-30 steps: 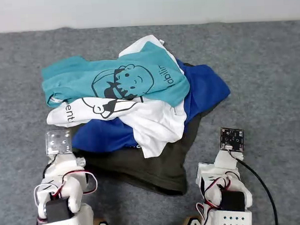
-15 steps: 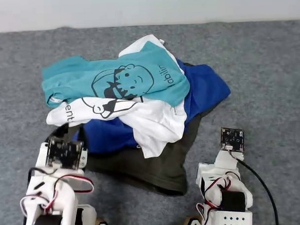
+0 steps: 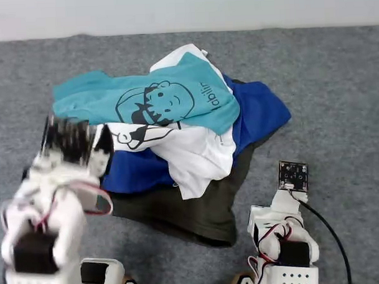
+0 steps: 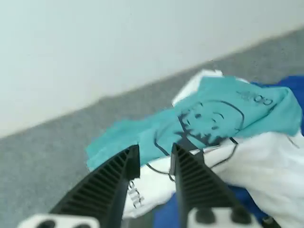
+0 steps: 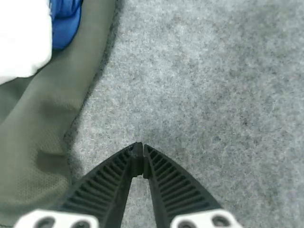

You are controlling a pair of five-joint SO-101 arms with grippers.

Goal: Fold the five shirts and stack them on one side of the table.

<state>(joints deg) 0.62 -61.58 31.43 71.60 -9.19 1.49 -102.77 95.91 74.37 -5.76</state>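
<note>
The teal shirt point(image 4: 223, 111) lies crosswise just ahead of the left gripper point(image 4: 155, 150), slightly spread; the right gripper point(image 5: 142, 151), pressed together, sits farther off.

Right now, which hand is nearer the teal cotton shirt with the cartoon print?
Left. The left hand hovers open just beside the teal cartoon-print shirt, aimed at it. The right hand sits shut over the grey carpet beside the dark olive shirt.
</note>
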